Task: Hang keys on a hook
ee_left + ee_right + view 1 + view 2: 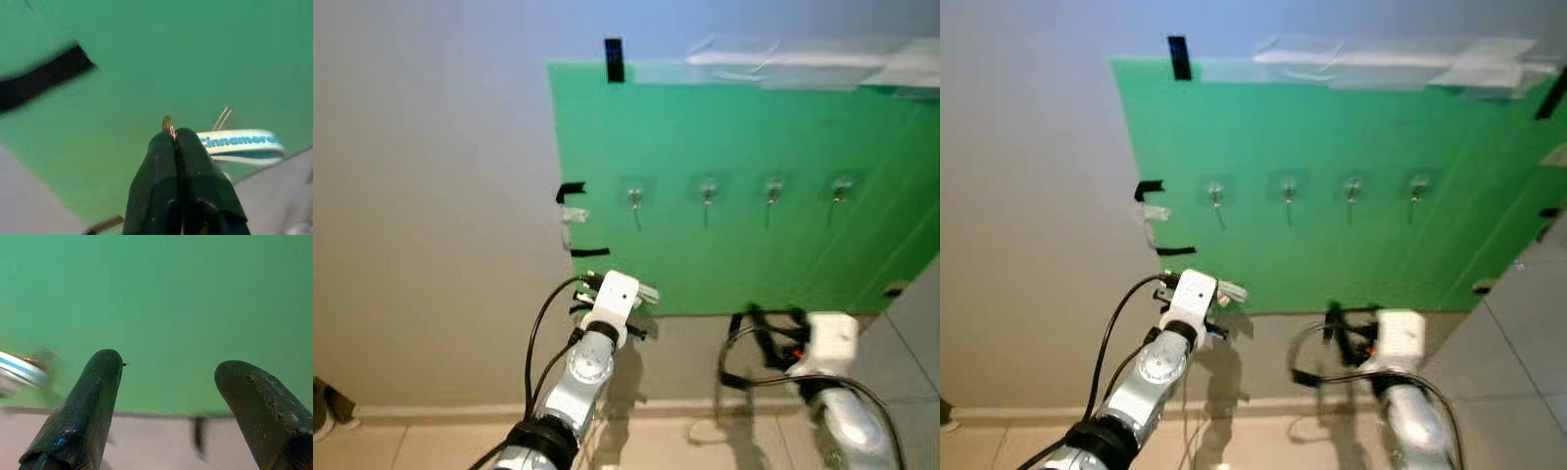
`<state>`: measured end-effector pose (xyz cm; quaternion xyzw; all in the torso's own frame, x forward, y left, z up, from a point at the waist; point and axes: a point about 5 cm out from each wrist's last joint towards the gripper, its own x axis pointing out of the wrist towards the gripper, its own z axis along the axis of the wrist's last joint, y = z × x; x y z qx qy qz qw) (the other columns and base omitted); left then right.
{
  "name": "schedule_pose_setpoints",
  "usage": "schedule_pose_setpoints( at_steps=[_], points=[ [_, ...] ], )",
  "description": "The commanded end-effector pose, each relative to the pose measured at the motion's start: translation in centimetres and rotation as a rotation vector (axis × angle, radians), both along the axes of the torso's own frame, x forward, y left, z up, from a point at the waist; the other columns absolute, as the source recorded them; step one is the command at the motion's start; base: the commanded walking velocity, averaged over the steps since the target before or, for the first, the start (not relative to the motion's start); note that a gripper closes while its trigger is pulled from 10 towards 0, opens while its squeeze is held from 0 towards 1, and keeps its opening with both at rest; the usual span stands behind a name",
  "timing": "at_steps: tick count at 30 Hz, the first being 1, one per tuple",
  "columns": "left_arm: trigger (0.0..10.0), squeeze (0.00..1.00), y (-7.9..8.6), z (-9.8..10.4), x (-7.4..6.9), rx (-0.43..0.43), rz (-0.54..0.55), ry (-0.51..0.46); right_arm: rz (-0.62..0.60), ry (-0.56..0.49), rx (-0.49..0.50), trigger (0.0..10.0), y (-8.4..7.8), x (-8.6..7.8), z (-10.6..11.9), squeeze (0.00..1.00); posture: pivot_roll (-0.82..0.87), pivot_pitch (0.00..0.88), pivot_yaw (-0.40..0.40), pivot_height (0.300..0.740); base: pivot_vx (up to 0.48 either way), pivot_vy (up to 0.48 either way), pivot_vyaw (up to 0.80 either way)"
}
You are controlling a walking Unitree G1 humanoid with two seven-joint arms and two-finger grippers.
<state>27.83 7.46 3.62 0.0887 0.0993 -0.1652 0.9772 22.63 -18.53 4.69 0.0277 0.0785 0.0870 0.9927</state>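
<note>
On the left, the left end effector (174, 142) is pinched tight on the key ring (167, 123), its two fingers pressed together with only the brass loop poking out above the tips; a white strap tag (240, 145) lettered in blue trails off to one side of it, and thin metal wires show just behind the strap. Seen from the head, this arm is raised against the lower left corner of the green board (744, 157) taped to the wall. The task turns on the leftmost hook (634, 199), which sits up and slightly to the right of the held keys, well apart from them, its prong standing out from the board. So the ring would likely have to rise and come level above the prong before dropping over it. Three more hooks run rightward in a row, the next being the second hook (707, 193). Black tape strips (570, 191) lie at the board's left edge, clear of the path. Further right, the right end effector (168, 367) is spread wide and empty, low by the board's bottom edge.
</note>
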Motion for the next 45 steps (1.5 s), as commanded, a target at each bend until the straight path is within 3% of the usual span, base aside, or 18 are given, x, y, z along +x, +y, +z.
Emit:
schedule_pose_setpoints(
  at_steps=[1, 2, 3, 5, 7, 10, 11, 12, 15, 18, 21, 25, 27, 29, 32, 36, 42, 45],
  points=[
    [10.0, 0.0, 6.8, 3.5, -0.1, -0.021, -0.011, -0.077, 0.014, -0.004, -0.032, 10.0, -0.3, 0.0, 0.5, 0.0, 0.0, 0.0, -0.031, 0.74, 0.0, 0.0, 0.0],
    [10.0, 0.0, 6.8, 3.5, -0.1, -0.021, -0.011, -0.077, 0.014, -0.004, -0.032, 10.0, -0.3, 0.0, 0.5, 0.0, 0.0, 0.0, -0.031, 0.74, 0.0, 0.0, 0.0],
    [10.0, 0.0, 9.5, 5.1, -0.2, -0.034, -0.047, -0.095, 0.02, -0.012, -0.03, 10.0, -0.1, 0.2, 0.9, 0.0, 0.0, 0.0, -0.036, 0.74, 0.0, 0.0, 0.0],
    [10.0, 0.0, 13.0, 7.3, -0.2, -0.043, -0.13, -0.099, 0.025, -0.02, -0.026, 10.0, 0.1, 0.1, 1.3, 0.0, 0.0, 0.0, -0.04, 0.74, 0.0, 0.0, 0.0],
    [10.0, 0.0, 14.3, 8.5, 0.1, -0.083, -0.184, -0.089, 0.032, -0.019, -0.027, 10.0, 0.3, -0.2, 1.6, 0.0, -0.01, 0.0, -0.041, 0.74, 0.0, 0.0, 0.0],
    [10.0, 0.0, 13.5, 9.6, 0.3, -0.146, -0.341, -0.021, 0.04, -0.008, -0.026, 10.0, 0.6, -0.6, 1.9, 0.0, -0.02, 0.0, -0.035, 0.74, 0.0, 0.0, 0.0],
    [10.0, 0.0, 13.5, 9.6, 0.3, -0.146, -0.341, -0.021, 0.04, -0.008, -0.026, 10.0, 0.6, -0.6, 1.9, 0.0, -0.02, 0.0, -0.035, 0.74, 0.0, 0.0, 0.0],
    [10.0, 0.0, 12.3, 10.2, -0.4, -0.152, -0.463, 0.041, 0.039, -0.005, -0.024, 10.0, 0.8, -0.8, 2.0, 0.0, -0.03, 0.0, -0.028, 0.74, 0.0, 0.0, 0.0],
    [10.0, 0.0, 10.6, 11.3, -1.5, -0.148, -0.618, 0.121, 0.041, -0.001, -0.022, 10.0, 0.9, -0.9, 2.1, 0.0, -0.03, 0.0, -0.022, 0.74, 0.0, 0.0, 0.0],
    [10.0, 0.0, 9.9, 11.9, -1.6, -0.139, -0.661, 0.129, 0.032, 0.006, -0.021, 10.0, 0.9, -1.0, 2.1, 0.0, -0.03, 0.0, -0.016, 0.74, 0.0, 0.0, 0.0],
    [10.0, 0.0, 9.6, 12.2, -0.8, -0.129, -0.641, 0.091, 0.021, 0.007, -0.021, 10.0, 1.0, -1.1, 2.3, 0.0, -0.03, 0.0, -0.014, 0.74, 0.0, 0.0, 0.0],
    [10.0, 0.0, 8.2, 12.0, 0.1, -0.232, -0.508, 0.021, -0.024, -0.005, -0.023, 10.0, 0.8, -1.0, 2.6, 0.0, -0.04, 0.0, -0.005, 0.74, 0.0, 0.0, 0.0],
    [10.0, 0.0, 7.7, 11.8, -0.2, -0.255, -0.481, 0.001, -0.027, -0.005, -0.021, 10.0, 0.8, -1.0, 2.6, 0.0, -0.04, 0.0, -0.004, 0.74, 0.0, 0.0, 0.0],
    [10.0, 0.0, 6.7, 10.0, -1.0, -0.378, -0.331, -0.028, -0.032, -0.008, -0.017, 10.0, 0.7, -1.0, 2.7, 0.0, -0.04, 0.0, -0.007, 0.74, 0.0, 0.0, 0.0],
    [10.0, 0.0, 6.2, 8.2, -1.6, -0.414, -0.221, -0.069, -0.035, -0.011, -0.015, 10.0, 0.9, -0.7, 2.7, 0.0, -0.04, 0.0, -0.012, 0.74, 0.0, 0.0, 0.0],
    [10.0, 0.0, 6.0, 7.6, -1.6, -0.407, -0.18, -0.077, -0.034, -0.013, -0.017, 10.0, 0.9, -0.7, 2.8, 0.0, -0.04, 0.0, -0.026, 0.74, 0.0, 0.0, 0.0],
    [10.0, 0.0, 6.1, 5.9, -1.2, -0.296, -0.059, -0.087, -0.029, -0.018, -0.027, 10.0, 0.7, -0.3, 3.0, 0.0, -0.05, 0.0, -0.039, 0.74, 0.0, 0.0, 0.0],
    [10.0, 0.0, 5.6, 5.5, 0.6, -0.207, 0.03, -0.114, -0.033, -0.021, -0.026, 10.0, 0.6, 0.2, 3.0, 0.0, -0.04, 0.0, -0.05, 0.74, 0.0, 0.0, 0.0]
  ],
)
